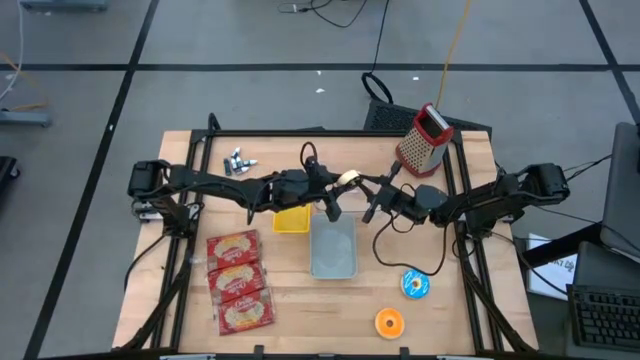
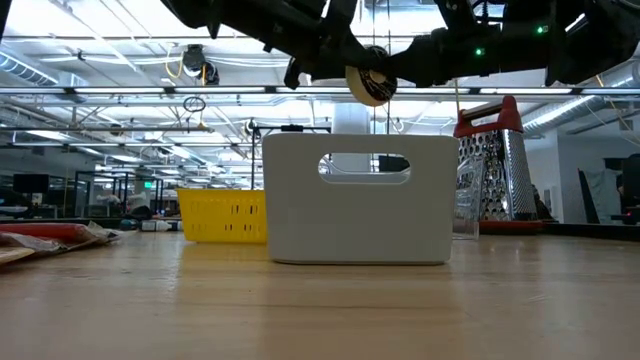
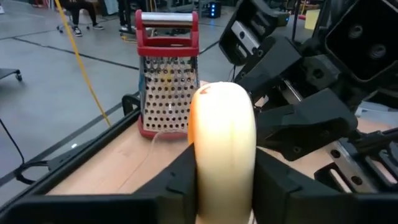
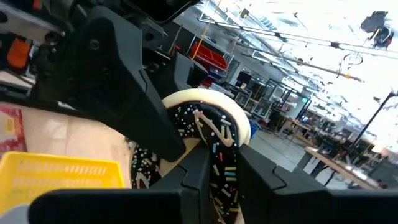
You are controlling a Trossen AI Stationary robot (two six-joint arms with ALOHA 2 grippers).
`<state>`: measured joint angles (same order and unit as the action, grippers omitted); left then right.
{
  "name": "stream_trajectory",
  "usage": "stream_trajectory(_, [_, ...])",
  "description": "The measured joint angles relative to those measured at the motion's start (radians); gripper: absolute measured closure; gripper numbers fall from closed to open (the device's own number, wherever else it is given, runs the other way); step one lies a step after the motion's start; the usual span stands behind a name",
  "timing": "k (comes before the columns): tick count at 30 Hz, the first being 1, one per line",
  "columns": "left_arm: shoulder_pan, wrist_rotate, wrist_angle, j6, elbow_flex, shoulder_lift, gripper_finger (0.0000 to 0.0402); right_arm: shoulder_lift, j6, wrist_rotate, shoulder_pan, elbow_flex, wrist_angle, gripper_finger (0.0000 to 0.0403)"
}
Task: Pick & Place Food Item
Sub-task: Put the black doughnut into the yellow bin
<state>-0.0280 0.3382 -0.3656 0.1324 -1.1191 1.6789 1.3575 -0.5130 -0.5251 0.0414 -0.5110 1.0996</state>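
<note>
While both hands pinch it, the donut (image 1: 348, 179) hangs mid-air above the counter (image 1: 470, 310), left hand (image 1: 336, 186) clamped on one side, right hand (image 1: 372, 190) on the other. Grey bin (image 1: 332, 250) sits just below, nearer; grater (image 1: 423, 138) farther back.

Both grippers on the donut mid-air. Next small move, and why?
Probably open the right gripper: the chocolate-frosted sprinkled donut hangs above the grey handled bin, pinched from both sides, and the left gripper already clamps its pale rim, so the handover looks complete.
</note>
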Motion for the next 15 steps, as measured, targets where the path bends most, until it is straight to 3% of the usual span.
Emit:
stream_trajectory(10, [-0.029,0.008,0.177,-0.016,0.005,-0.177,0.0359,-0.064,0.118,-0.003,0.032,0.001,-0.064,0.024])
stream_trajectory(15, [-0.046,0.005,0.308,0.051,0.098,-0.292,0.0368,-0.154,0.129,-0.002,0.051,0.001,-0.165,0.0201])
